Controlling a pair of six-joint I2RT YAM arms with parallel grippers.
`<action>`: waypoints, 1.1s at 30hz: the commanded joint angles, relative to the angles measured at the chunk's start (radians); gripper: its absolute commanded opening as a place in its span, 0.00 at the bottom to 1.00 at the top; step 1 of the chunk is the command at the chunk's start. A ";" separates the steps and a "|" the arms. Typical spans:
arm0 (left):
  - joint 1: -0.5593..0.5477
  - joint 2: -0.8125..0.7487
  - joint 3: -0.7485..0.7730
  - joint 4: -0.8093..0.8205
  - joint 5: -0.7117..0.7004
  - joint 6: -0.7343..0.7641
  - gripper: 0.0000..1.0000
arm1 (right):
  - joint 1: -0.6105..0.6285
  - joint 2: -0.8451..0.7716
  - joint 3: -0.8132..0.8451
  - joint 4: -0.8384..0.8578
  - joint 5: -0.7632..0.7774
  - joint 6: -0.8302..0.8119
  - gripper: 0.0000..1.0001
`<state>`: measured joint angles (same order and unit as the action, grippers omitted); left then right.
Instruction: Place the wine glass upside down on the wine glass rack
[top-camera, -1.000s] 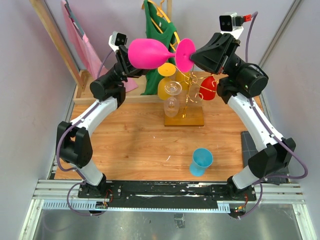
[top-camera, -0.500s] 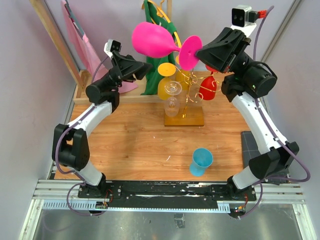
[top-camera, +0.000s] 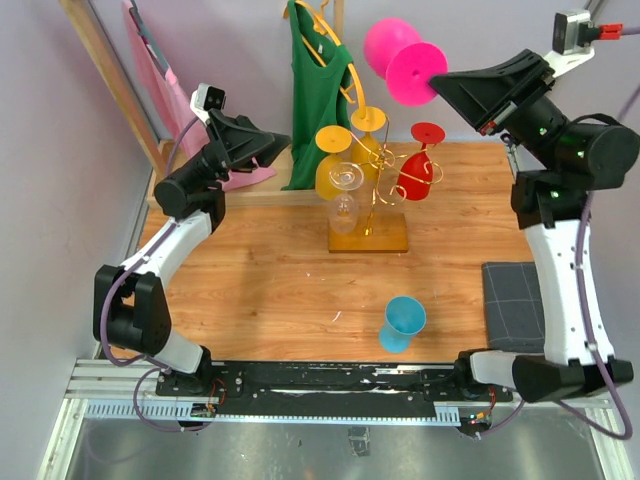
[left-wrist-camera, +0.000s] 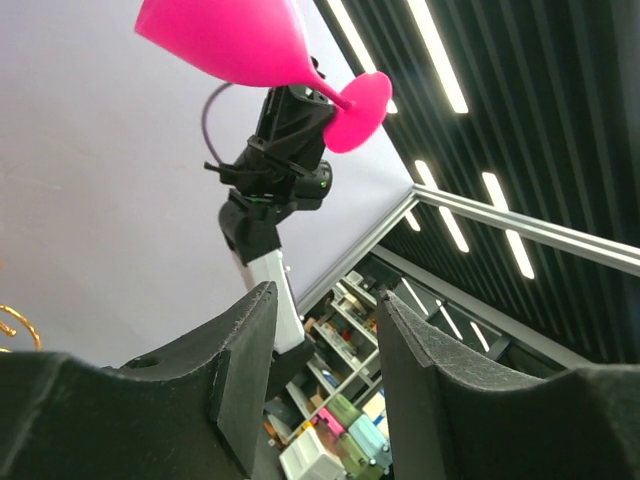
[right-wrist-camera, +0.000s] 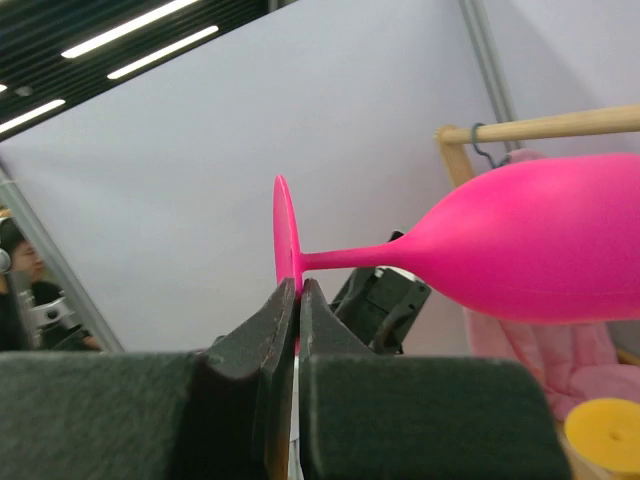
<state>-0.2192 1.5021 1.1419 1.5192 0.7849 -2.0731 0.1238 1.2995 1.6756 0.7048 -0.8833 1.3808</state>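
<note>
The pink wine glass (top-camera: 392, 42) hangs in the air on its side, high above the back right of the table. My right gripper (top-camera: 447, 84) is shut on the rim of its foot disc (right-wrist-camera: 284, 232), and the bowl (right-wrist-camera: 545, 240) points away from the fingers. The gold wine glass rack (top-camera: 372, 180) stands lower and to the left on its flat base (top-camera: 368, 239). It carries yellow, clear and red glasses. My left gripper (top-camera: 278, 146) is open and holds nothing, well to the left of the glass (left-wrist-camera: 228, 40). Its jaws (left-wrist-camera: 325, 300) point upward.
A green top (top-camera: 316, 95) hangs on the wooden frame behind the rack, and a pink garment (top-camera: 165, 95) hangs at the back left. A blue cup (top-camera: 403, 322) stands near the front. A grey mat (top-camera: 512, 302) lies at the right edge.
My left gripper let go of the glass bowl, opened and drew back to the left. The right arm carried the glass by its foot toward the back and to the right.
</note>
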 joint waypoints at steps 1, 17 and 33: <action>0.009 -0.028 -0.010 0.259 0.026 -0.010 0.49 | -0.033 -0.107 0.041 -0.538 0.093 -0.491 0.01; 0.009 -0.052 -0.015 0.260 0.032 -0.025 0.48 | -0.264 -0.193 0.038 -1.168 0.229 -0.595 0.01; 0.010 -0.065 -0.037 0.260 0.039 -0.027 0.48 | -0.318 -0.212 -0.107 -1.258 0.180 -0.519 0.01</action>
<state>-0.2180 1.4628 1.1149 1.5196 0.8082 -2.0735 -0.1669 1.0786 1.6058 -0.5518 -0.6716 0.8188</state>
